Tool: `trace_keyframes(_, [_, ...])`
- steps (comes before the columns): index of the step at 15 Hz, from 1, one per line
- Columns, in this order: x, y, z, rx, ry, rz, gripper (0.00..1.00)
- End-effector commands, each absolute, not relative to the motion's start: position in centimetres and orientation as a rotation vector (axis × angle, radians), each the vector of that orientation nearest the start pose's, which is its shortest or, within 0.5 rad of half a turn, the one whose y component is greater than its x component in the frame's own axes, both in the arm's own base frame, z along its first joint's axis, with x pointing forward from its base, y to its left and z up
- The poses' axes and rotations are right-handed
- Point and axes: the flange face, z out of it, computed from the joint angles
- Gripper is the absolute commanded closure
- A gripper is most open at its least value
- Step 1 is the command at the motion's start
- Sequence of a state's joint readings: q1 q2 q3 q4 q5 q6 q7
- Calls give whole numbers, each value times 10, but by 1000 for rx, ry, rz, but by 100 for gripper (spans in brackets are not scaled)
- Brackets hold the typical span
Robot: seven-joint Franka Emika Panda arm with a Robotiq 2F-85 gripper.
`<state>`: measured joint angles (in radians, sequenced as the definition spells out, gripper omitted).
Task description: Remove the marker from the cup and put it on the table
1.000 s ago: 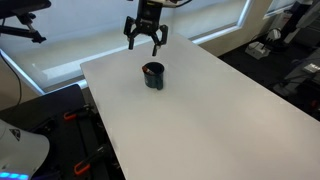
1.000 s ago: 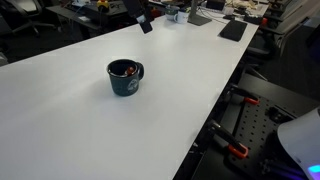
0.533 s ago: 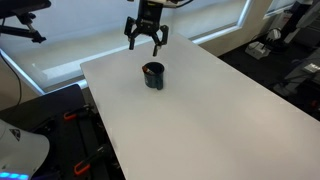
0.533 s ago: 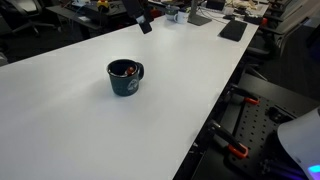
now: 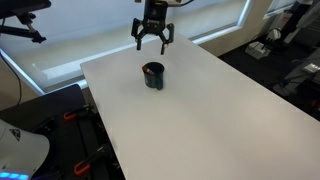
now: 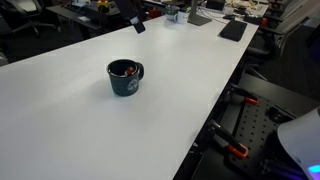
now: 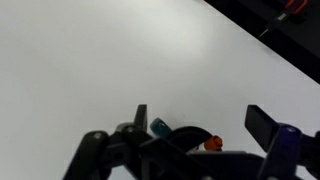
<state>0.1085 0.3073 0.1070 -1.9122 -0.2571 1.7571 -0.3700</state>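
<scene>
Marker (image 6: 124, 69): sits inside the cup (image 6: 126, 83), orange-red end showing just at the rim. Not yet out. The cup stands upright on the surface (image 6: 60, 118), handle toward 3 o'clock, nothing else near it.

Jaws: spread wide, pinching nothing. In an exterior view the fingers (image 5: 139, 46) hang in the air at 12 o'clock from the cup, well apart from it and clear of the rim. In the wrist view the marker's orange end (image 7: 213, 145) lies low in frame, about 5 o'clock, between the two fingers. The cup is largely hidden there by the hardware.

Step in hand, as judged: approach, before descent.

Risks from here:
- The marker is thin and barely tops the rim, so there is little to grip. A descent off-line would put a finger on the rim, tipping or sliding the light cup.
- Closing too high would miss the marker, or clip only its tip so that it slips back in.
- Closing with the rim between the fingers would lift the cup along with the marker.
- The marker leans on the wall, so it may pivot when touched.
</scene>
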Motion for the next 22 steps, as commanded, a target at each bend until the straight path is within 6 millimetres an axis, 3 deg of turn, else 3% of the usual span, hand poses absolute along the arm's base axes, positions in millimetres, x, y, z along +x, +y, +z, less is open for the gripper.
trace_keyframes(1, [579,124,311,-3012,-1232,778,0])
trace_keyframes(3, [585,145,309,-2981,-1312,764,0])
trace_keyframes(4, [576,128,308,-3009,-1231,741,0])
trace_keyframes(7, [581,147,303,-2990,-1278,736,0])
trace_keyframes(16, [577,156,290,-2912,-1342,720,0])
trace_keyframes(22, [560,167,271,-2858,-1330,763,0])
